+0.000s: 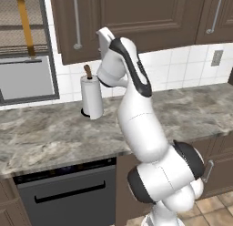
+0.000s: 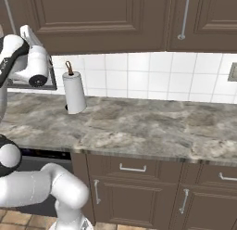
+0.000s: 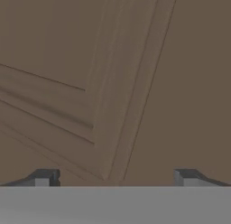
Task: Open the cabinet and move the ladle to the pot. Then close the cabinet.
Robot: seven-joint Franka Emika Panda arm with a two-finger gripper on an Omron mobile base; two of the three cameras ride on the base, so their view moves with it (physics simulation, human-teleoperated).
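Observation:
The cabinet (image 1: 136, 15) is a dark brown wall unit above the counter, and its raised-panel doors are shut. Long silver bar handles (image 1: 76, 24) hang on the doors. My arm reaches up toward the door's lower edge in the left base view. In the hand view the cabinet door (image 3: 67, 60) is very close, showing a corner of its raised panel. My gripper (image 3: 115, 178) is open and empty, its fingertips (image 3: 45, 177) wide apart and facing the door. In the right base view the cabinet (image 2: 102, 20) has a handle (image 2: 184, 15) further right. The ladle and the pot are out of view.
A white paper-towel roll (image 1: 91, 97) with a brown tip stands on the marble counter (image 1: 54, 129) near the tiled wall. A dishwasher (image 1: 68, 193) sits under the counter at left. Base cabinets with short handles (image 2: 133, 168) run below. A wall outlet (image 1: 216, 58) is at right.

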